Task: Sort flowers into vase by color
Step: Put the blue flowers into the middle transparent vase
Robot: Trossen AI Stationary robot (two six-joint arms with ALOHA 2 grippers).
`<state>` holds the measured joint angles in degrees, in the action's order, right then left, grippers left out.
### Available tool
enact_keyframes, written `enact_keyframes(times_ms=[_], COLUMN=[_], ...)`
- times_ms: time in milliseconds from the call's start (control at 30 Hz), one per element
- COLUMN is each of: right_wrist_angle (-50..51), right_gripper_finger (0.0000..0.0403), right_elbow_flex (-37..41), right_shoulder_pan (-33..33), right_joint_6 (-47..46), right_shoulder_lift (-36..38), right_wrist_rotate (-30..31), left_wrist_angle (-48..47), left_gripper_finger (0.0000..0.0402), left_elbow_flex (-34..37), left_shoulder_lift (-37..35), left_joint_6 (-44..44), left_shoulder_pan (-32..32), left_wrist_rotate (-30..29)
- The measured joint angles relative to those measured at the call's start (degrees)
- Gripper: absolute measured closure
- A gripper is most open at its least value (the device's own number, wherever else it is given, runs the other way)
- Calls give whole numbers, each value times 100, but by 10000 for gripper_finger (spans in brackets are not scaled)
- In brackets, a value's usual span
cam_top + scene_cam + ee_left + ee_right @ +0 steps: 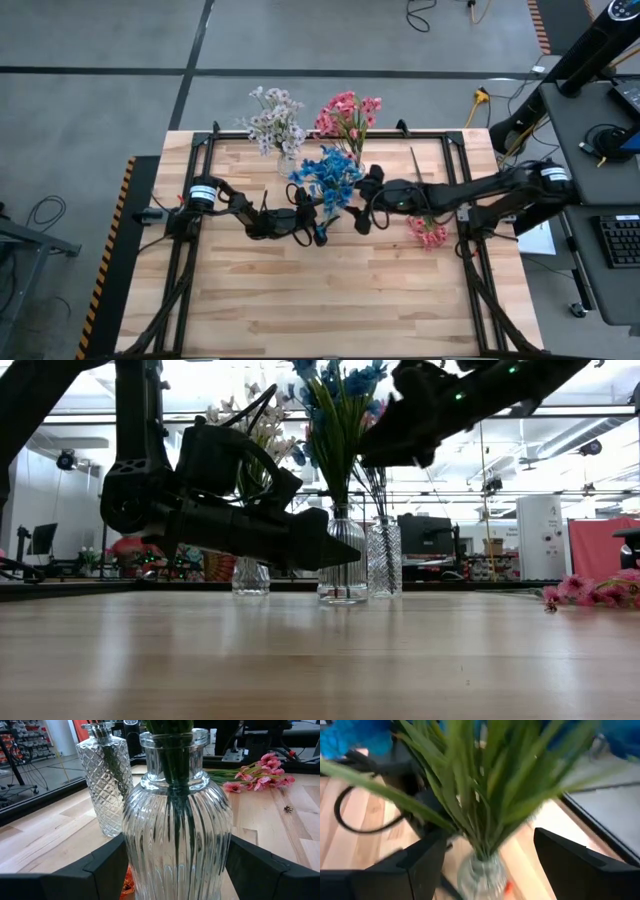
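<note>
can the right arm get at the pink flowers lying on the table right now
Probably yes. The pink flowers lie loose on the bare wood just beneath the right arm; the right gripper, fingers open above the blue flowers' vase, must pull back first.

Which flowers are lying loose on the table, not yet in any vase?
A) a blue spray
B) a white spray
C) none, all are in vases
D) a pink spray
D: a pink spray lies flat on the table on the right arm's side, while the blue flowers and white flowers stand in vases.
</note>
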<state>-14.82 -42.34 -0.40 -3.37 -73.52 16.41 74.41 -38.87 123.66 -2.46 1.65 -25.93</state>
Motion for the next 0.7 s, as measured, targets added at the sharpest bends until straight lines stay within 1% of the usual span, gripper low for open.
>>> enact_keyframes(times_ms=[100,200,267,333,400,467,700], right_wrist_angle=[-523,-690,-752,-772,-775,-783,-783], right_gripper_finger=[112,115,123,140,167,203,359], right_elbow_flex=[-59,-121,-162,-184,-199,-219,-219], right_shoulder_pan=[0,0,-6,-13,-29,-56,-72], right_joint_6=[170,194,198,199,196,130,97], right_shoulder_lift=[-321,-426,-423,-419,-419,-419,-419], right_wrist_rotate=[-32,-11,3,11,11,9,-11], left_wrist_angle=[-4,-4,-5,-22,-24,-22,-24], left_gripper_finger=[129,129,129,129,129,129,129], left_elbow_flex=[0,0,0,0,0,0,0], left_shoulder_lift=[0,0,0,0,0,0,0], left_joint_6=[7,7,27,42,37,36,5], left_shoulder_pan=[0,0,0,0,0,0,0], left_wrist_rotate=[0,0,0,0,0,0,0])
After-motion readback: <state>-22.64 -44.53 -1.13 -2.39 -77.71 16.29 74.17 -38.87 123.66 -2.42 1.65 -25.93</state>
